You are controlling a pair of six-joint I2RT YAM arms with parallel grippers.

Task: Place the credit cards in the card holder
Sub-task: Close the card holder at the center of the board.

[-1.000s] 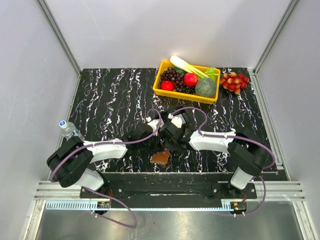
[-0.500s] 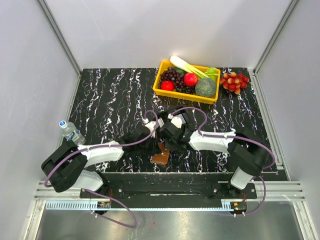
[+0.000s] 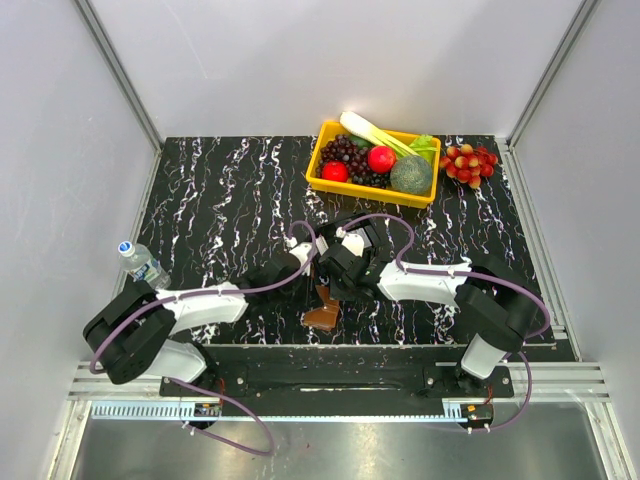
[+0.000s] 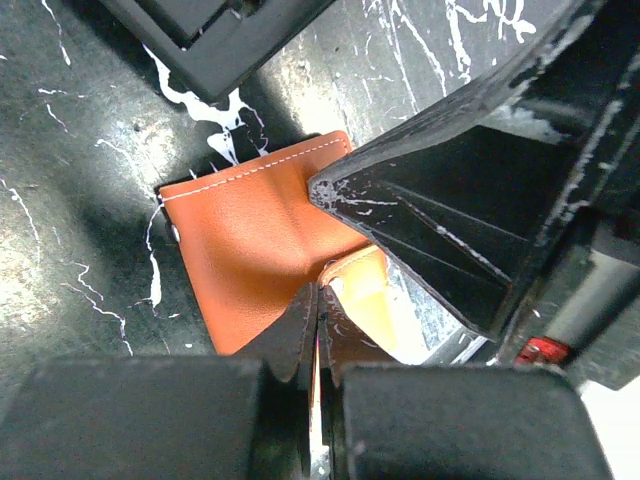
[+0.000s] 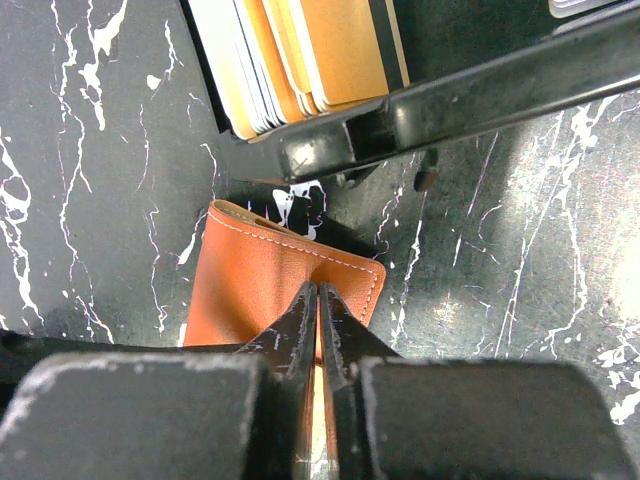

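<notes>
The brown card holder [image 3: 322, 314] lies near the table's front edge, between both arms. In the left wrist view the card holder [image 4: 245, 250] shows its stitched outer face and a pale inner flap. My left gripper [image 4: 318, 297] is shut on a thin edge of it. My right gripper [image 5: 319, 291] is shut on the card holder [image 5: 260, 285] from the other side, with a thin strip between its jaws. The credit cards [image 5: 300, 50], orange and white, stand on edge in a small black box [image 5: 430, 100] just beyond. In the top view the grippers [image 3: 330, 278] partly hide that box.
A yellow bin [image 3: 318, 180] of fruit and vegetables stands at the back. A bunch of red grapes [image 3: 468, 162] lies to its right. A water bottle [image 3: 140, 260] lies at the table's left edge, next to my left arm.
The left arm's shoulder and elbow have swung a little left and toward me, and its wrist sits slightly further forward. The card holder and the right arm stay put.
</notes>
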